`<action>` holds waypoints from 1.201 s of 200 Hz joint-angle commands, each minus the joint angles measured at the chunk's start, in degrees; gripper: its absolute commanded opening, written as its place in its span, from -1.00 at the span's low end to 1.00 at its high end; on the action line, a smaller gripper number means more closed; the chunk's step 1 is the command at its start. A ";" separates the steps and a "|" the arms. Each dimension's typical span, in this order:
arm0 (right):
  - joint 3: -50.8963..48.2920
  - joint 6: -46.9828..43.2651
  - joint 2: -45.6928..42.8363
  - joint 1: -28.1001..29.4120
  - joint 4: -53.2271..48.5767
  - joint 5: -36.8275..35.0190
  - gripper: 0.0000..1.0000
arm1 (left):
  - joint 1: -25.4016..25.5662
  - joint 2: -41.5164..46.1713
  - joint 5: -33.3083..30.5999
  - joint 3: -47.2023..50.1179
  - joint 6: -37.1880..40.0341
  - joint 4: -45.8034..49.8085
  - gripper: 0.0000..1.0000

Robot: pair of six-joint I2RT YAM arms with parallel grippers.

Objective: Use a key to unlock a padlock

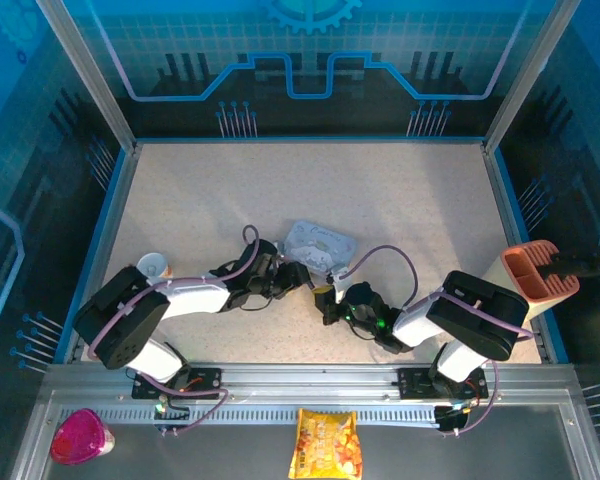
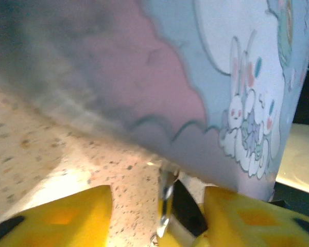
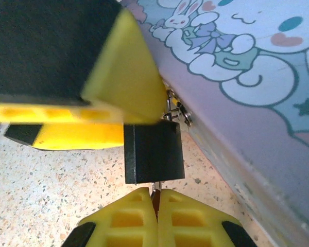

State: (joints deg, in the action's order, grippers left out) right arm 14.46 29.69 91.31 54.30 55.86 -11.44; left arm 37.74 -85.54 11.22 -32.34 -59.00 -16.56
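Padlock [image 3: 153, 152] hangs off the bunny-print tin box [image 3: 237, 62], just above the right fingers [image 3: 162, 206], which are pressed shut on the key [image 3: 155, 187] at its underside. Left fingers [image 2: 92, 211] parted, padlock between them. Speckled bench [image 3: 41, 195] underneath.

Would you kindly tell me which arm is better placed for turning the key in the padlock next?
The right arm, probably. The right pincer is shut on the key, right under the padlock beside the tin. The left pincer stands open by the padlock, gripping nothing.
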 commanded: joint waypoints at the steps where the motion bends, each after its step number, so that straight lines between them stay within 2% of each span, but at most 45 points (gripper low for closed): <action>1: -0.95 3.43 -1.22 -0.08 -1.32 -1.28 -1.00 | -2.33 5.44 -5.79 -1.38 4.71 9.31 0.14; 48: -0.35 3.76 -1.12 0.21 -2.89 -0.34 -1.00 | -8.11 9.90 -8.63 -4.87 13.43 19.81 0.36; 75: 0.78 3.92 -1.69 0.31 -5.80 0.25 -1.00 | -9.26 5.44 -7.40 -10.68 19.23 21.59 0.40; 87: 0.79 4.13 -2.13 0.36 -6.78 0.28 -0.94 | -9.26 2.64 -6.88 -13.16 20.68 22.23 0.41; 131: 0.88 3.71 -5.05 -0.38 -10.89 -0.32 -0.90 | -9.18 -6.28 -4.56 -18.07 22.52 21.11 0.40; 166: 0.38 4.25 -7.53 -1.21 -14.43 -0.35 -0.84 | -9.16 -9.13 -6.47 -18.54 23.16 21.48 0.37; 181: 0.32 4.41 -9.12 -1.74 -16.81 0.18 -0.74 | -9.24 -9.85 -7.84 -18.07 23.32 22.02 0.35; 211: 1.72 3.61 -11.58 -2.10 -22.81 0.82 -0.35 | -9.17 -11.38 -8.41 -16.97 22.71 21.67 0.31; 240: 3.43 2.27 -12.09 -2.83 -26.34 1.82 -0.24 | -9.14 -11.67 -8.06 -15.81 21.56 20.19 0.29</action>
State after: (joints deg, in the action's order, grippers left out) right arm 15.77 32.95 80.27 52.64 35.05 -10.96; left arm 28.67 -94.24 5.82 -50.43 -37.39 -0.51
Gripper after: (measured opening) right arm 0.365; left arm 0.649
